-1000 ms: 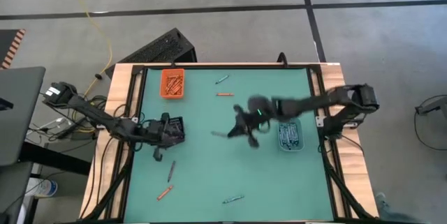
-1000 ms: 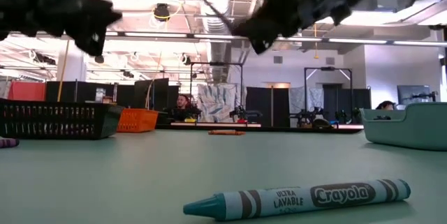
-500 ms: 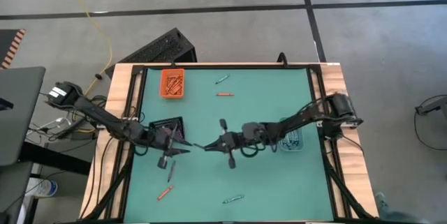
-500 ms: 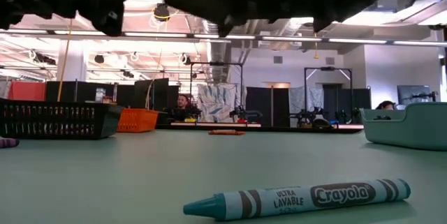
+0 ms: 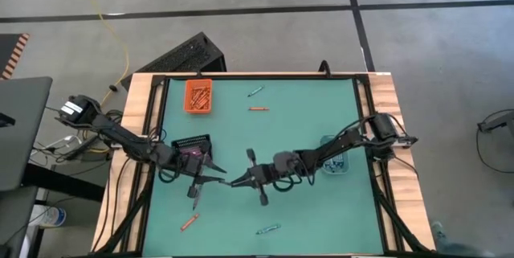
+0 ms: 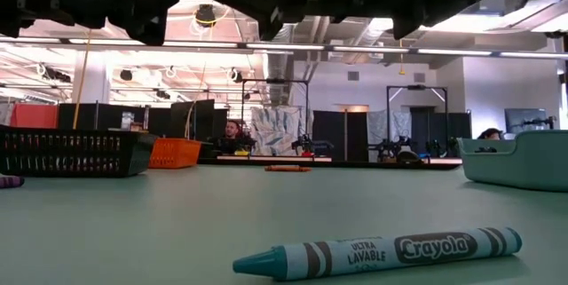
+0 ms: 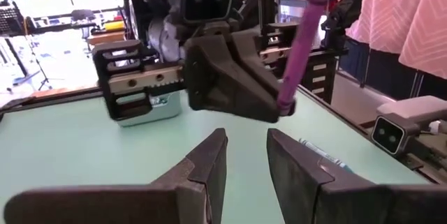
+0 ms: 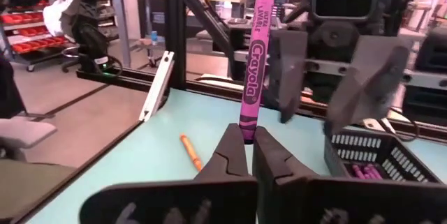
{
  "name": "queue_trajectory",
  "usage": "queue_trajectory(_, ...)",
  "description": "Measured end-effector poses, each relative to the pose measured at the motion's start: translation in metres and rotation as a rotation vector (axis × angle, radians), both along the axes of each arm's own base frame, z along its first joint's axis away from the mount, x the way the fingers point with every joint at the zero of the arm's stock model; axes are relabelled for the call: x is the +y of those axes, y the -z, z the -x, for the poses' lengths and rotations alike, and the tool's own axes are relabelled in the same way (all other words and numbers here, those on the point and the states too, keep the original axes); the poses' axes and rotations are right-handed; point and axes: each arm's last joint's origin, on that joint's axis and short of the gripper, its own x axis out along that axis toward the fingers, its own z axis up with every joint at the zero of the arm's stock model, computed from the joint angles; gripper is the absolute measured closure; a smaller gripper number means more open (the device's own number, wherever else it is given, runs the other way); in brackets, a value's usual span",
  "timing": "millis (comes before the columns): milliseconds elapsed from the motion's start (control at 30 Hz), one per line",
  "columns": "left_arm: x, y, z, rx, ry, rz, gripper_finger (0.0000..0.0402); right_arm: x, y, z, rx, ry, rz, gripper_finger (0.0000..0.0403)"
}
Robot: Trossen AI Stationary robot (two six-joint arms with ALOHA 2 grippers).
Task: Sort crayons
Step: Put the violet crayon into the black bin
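Mid-bench handover: the right claw point(image 8: 249, 139) pinches a purple crayon point(image 8: 255, 49) upright by its end, and the left claw point(image 7: 246, 155) faces it, fingers narrowly parted. Risk: a slightly off-line closure could knock that thin crayon loose onto the bench point(image 5: 297, 210).

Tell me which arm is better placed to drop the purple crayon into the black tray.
Left. The right end effector pinches the purple crayon mid-table, close to the black tray. The left end effector is open, facing it and beside that tray, so a handover looks likely.
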Motion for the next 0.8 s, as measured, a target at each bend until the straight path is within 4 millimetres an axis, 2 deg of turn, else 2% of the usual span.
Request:
queue_trajectory(167,0.0,0.0,0.0,-0.002,0.003,-0.009,0.0308,0.0,0.003,0.0,0.01,0.001,0.02,0.0403)
queue_trajectory(400,-0.001,-0.004,0.001,-0.052,0.049,-0.051,0.0308,-0.013,0.003,-0.003,0.008,0.035,0.024,0.0403)
queue_trajectory(800,0.007,-0.01,-0.002,-0.112,-0.023,-0.047,0.0308,-0.031,0.002,-0.007,0.006,0.081,0.011,0.0403)
